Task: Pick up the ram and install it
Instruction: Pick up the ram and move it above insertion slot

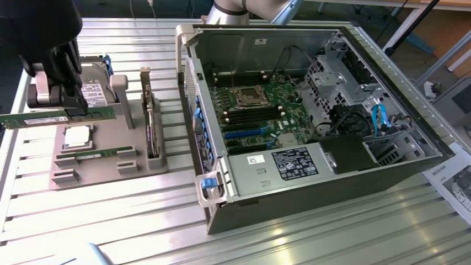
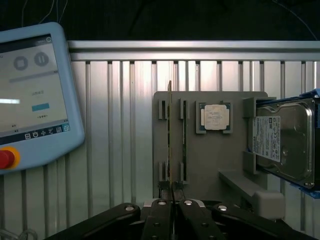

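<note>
One ram point(image 1: 37, 117) point(image 2: 170, 140) clamped edge-on in my pincer point(image 1: 72, 105) point(image 2: 173, 200), held level over the grey holder tray point(image 1: 110, 165); processor chip point(image 1: 77, 137) and hard drive point(image 1: 94, 91) sit in that tray.

Ribbed aluminium bench point(image 1: 110, 221), its slats reflecting bright light most strongly along the near edge. A brown wooden panel point(image 1: 442, 25) stands beyond the exterior view's right. Past the bench's end rail point(image 2: 200, 50), the background is dark.

Pincer point(image 2: 172, 200) pointing down, fingers point(image 2: 160, 220) pinched tight on ram point(image 1: 41, 117), held aloft.
</note>
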Tool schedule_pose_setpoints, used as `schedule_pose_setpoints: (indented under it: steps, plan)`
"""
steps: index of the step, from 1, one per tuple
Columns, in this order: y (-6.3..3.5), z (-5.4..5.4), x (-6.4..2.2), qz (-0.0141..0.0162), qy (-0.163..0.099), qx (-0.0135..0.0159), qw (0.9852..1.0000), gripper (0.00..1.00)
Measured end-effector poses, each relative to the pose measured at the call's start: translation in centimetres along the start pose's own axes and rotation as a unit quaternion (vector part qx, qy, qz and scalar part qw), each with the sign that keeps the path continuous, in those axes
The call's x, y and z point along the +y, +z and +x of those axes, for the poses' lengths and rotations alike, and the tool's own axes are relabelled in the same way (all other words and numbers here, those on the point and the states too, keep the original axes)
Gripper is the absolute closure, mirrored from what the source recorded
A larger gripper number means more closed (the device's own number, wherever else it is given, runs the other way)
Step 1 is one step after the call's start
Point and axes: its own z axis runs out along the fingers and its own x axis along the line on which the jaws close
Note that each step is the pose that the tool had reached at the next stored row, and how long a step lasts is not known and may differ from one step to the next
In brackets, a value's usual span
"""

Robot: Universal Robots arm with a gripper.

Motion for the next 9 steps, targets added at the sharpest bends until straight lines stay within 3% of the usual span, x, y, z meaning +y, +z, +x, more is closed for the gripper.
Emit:
schedule_pose_setpoints:
  steps: [9]
  plan:
    - [-0.37,-0.01,0.01,0.0000,0.000,-0.0001,1.0000,0.88]
